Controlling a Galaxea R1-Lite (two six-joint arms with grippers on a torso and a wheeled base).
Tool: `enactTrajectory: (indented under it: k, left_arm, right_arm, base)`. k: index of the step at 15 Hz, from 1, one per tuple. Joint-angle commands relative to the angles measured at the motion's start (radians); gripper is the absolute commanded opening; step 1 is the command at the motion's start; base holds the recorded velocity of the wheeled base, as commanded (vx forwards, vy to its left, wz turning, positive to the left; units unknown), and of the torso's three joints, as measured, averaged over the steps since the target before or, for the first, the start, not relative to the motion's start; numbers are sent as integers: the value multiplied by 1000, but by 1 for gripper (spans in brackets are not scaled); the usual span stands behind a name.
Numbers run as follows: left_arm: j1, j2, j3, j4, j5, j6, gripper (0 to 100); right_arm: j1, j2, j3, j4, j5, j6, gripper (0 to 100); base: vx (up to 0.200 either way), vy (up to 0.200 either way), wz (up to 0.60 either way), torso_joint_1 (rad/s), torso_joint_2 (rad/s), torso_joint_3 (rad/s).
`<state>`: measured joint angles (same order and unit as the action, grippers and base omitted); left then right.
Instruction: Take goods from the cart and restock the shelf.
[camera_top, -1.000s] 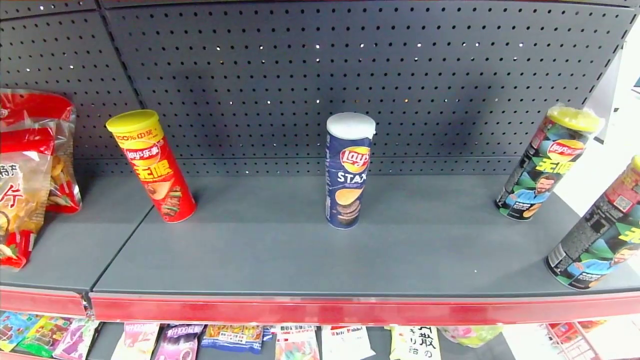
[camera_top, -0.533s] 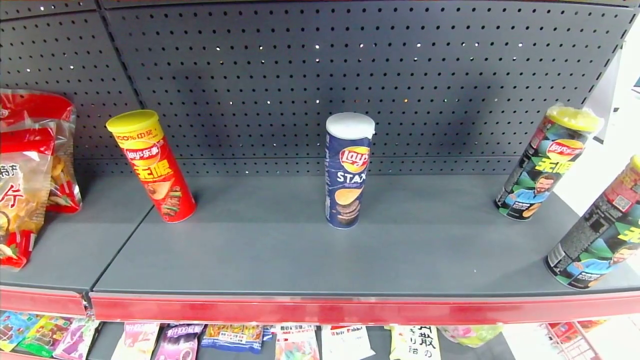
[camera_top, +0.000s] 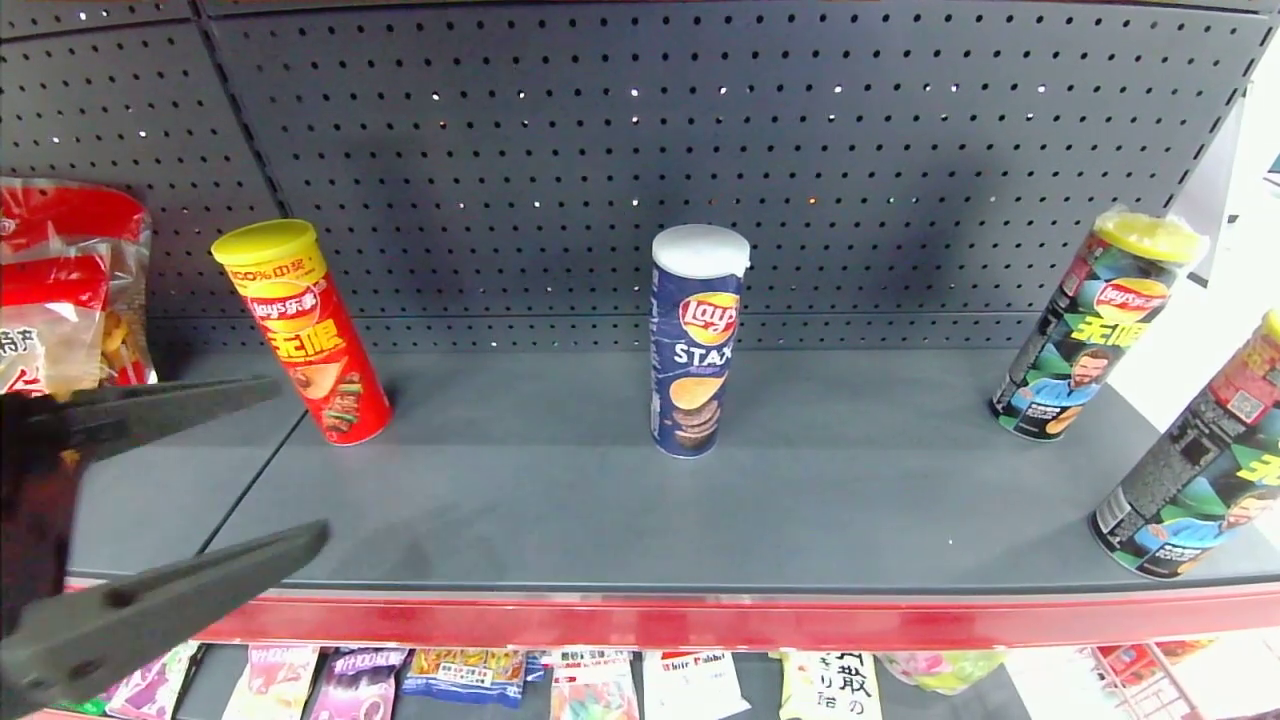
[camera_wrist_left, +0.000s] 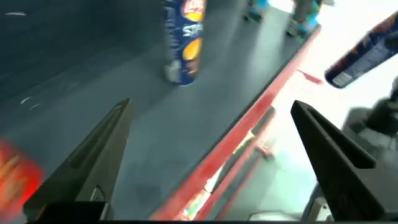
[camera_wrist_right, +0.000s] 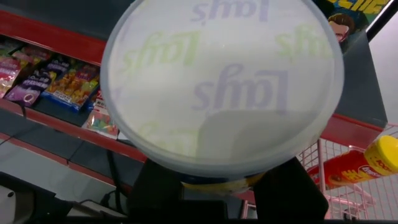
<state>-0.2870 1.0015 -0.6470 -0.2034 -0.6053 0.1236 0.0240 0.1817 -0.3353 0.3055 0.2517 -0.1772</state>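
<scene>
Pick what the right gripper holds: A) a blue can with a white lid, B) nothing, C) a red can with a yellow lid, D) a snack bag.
A: the right gripper is clamped on a blue can, whose white lid faces the wrist camera.

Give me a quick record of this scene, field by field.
shelf: grey metal shelf with red front edge
standing on it: red tube with yellow lid, blue tube with white lid, rear black-and-green tube, front black-and-green tube
left gripper: open, empty, near the shelf's left front
right gripper: shut on a second white-lidded blue tube
cart: red wire cart holding a red yellow-capped tube
</scene>
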Motion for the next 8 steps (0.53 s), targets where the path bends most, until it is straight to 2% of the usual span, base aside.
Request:
enactTrajectory:
  k: [1,4,8]
  left_arm:
    - [-118,483,-220,-139,-80,74,100]
    - [-179,644,-347,-168,-88,76,100]
    - [-205,802,-513,-171,-90,77,100]
  right_arm:
    - [1,7,4,0,1,-1,0]
    - [-1,4,9,3,0,-1,0]
    - [-4,1,16,4,-2,1,0]
  base:
    - [0,0,0,0,0,0]
    - [0,0,0,0,0,0]
    - [0,0,0,0,0,0]
